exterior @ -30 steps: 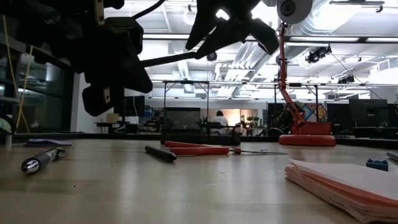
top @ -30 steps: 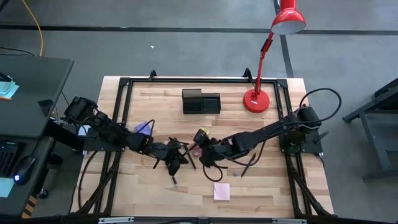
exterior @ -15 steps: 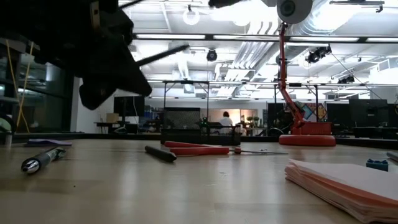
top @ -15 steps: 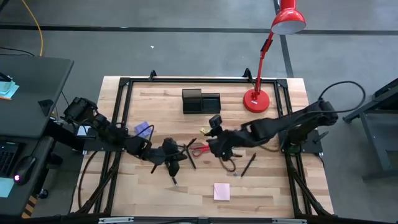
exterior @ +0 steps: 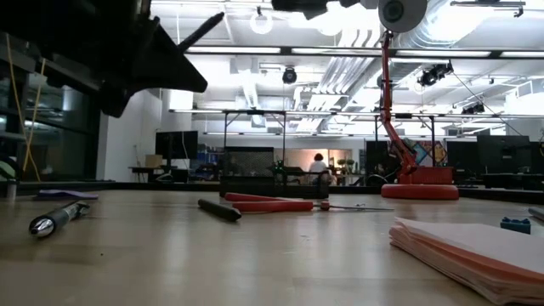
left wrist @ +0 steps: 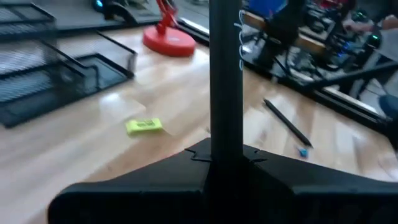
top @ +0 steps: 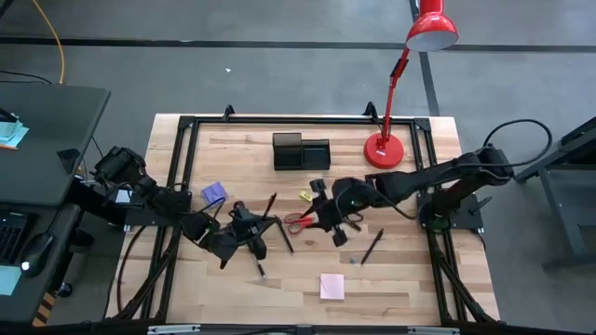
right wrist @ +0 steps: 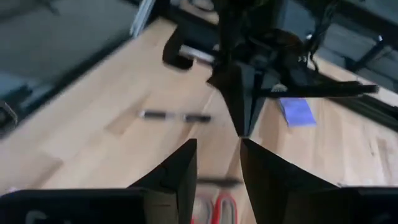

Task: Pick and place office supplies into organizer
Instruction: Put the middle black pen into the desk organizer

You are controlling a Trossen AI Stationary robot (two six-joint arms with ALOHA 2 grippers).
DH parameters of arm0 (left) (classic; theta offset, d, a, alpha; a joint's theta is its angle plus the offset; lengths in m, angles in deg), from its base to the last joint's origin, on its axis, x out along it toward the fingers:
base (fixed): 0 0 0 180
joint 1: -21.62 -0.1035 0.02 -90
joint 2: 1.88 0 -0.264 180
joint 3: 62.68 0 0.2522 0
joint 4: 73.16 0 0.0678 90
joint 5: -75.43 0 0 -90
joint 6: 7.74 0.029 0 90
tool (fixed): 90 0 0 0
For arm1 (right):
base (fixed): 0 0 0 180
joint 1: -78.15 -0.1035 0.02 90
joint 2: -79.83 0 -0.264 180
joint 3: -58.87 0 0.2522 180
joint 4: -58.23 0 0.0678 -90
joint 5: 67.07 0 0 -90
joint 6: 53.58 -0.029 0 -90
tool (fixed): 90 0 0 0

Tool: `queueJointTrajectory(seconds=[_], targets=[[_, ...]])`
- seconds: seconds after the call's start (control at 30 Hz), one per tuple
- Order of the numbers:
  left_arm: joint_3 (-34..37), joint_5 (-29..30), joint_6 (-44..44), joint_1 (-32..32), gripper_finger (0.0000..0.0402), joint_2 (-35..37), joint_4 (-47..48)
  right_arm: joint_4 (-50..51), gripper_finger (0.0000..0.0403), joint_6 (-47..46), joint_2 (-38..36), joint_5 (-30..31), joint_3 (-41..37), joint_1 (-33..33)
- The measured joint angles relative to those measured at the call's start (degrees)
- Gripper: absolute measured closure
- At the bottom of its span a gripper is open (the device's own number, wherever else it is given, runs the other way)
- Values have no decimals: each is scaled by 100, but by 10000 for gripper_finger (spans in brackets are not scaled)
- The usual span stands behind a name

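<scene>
Wooden bench (top: pixel 410 279): left claw (top: pixel 253 226) pinches a light, stiff, slippery pen (left wrist: pixel 225 74) mid-shaft; right claw (right wrist: pixel 216 163), slightly spread, hovers over scissors (top: pixel 300 222).

Left gripper (top: pixel 253 226) clasping pen (top: pixel 266 212).

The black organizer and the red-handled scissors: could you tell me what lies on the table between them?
In the high view, only the small yellow piece lies between the organizer and the scissors; the remaining wood is bare.
</scene>
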Motion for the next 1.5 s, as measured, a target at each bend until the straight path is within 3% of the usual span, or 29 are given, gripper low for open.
queueJointTrajectory(seconds=[0.2, 0.4, 0.57, 0.73, 0.9, 1.03, 1.23, 1.5], targets=[[-2, 470, 104, -7, 402, -41, -1, -1847, 288, -549, -87, -1591, -729, 628], [2, 688, 522, -15, 401, -103, -15, -3337, 288, -1027, -85, -1933, -1382, 1204], [1, 627, 1289, -15, 401, -98, -470, -3698, 288, -1187, -85, -2957, -1657, 1464], [0, 81, 2347, -73, 401, -98, -1452, -3787, 288, -1138, 66, -2772, -1763, 1517], [-7, -744, 2612, -308, 401, -96, -1859, -4079, 288, -1091, 361, -2817, -1763, 1512], [2, -796, 2600, -472, 401, -234, -1878, -4454, 288, -1126, 545, -2873, -1714, 1510], [-67, -1214, 2549, -729, 401, -459, -1954, -4342, 288, -1166, 752, -2949, -1347, 1510], [-83, -1276, 2535, -730, 401, -472, -1989, -4292, 288, -1270, 824, -3186, -1077, 1503]])
